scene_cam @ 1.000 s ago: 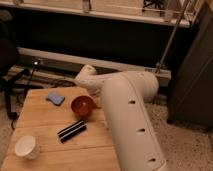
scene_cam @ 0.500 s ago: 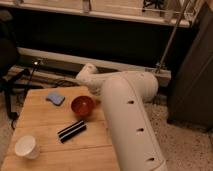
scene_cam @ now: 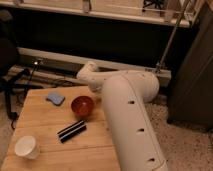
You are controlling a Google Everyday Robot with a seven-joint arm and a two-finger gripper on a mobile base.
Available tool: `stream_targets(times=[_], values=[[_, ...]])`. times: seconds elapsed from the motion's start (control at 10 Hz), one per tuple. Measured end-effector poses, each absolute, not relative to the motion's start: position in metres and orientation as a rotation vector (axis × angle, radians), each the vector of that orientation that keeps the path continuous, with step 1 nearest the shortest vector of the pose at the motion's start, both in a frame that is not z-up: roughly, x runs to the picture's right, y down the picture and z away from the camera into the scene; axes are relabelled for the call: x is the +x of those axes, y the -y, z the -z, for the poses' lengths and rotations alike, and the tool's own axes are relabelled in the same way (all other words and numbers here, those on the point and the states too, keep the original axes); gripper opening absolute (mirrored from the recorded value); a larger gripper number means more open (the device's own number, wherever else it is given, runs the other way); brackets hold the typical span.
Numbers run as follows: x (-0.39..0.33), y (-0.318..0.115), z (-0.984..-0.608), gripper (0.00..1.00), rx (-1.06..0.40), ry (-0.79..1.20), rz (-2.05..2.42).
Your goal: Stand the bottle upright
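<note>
No whitish bottle shows in the camera view; it is hidden or out of view. My white arm (scene_cam: 131, 115) rises from the lower right, bends at the elbow and reaches left to a rounded end (scene_cam: 89, 70) just beyond the far edge of the wooden table (scene_cam: 45, 122). The gripper itself is not in view; it lies somewhere past that rounded end or behind the arm.
On the table are a red-brown bowl (scene_cam: 82, 105), a blue cloth-like thing (scene_cam: 55, 98), a flat black object (scene_cam: 71, 131) and a white cup (scene_cam: 26, 146). A dark wall and a pale ledge run behind; a chair (scene_cam: 7, 65) stands at the left.
</note>
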State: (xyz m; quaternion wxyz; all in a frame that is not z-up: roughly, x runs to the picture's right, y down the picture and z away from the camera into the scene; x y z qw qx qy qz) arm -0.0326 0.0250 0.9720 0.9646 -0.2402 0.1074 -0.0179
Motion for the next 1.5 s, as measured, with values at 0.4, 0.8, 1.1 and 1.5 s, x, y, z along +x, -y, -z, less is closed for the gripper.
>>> stream_targets(times=[0.4,0.8,1.1,1.5], values=[[-0.028,-0.009,-0.950,0.00,-0.549,-0.130,-0.065],[-0.022,0.015,-0.923,0.00,-0.605,-0.018,-0.146],[-0.021,0.032,-0.905,0.00,-0.613,0.050,-0.163],[-0.026,0.044,-0.877,0.00,-0.656,0.166,-0.191]])
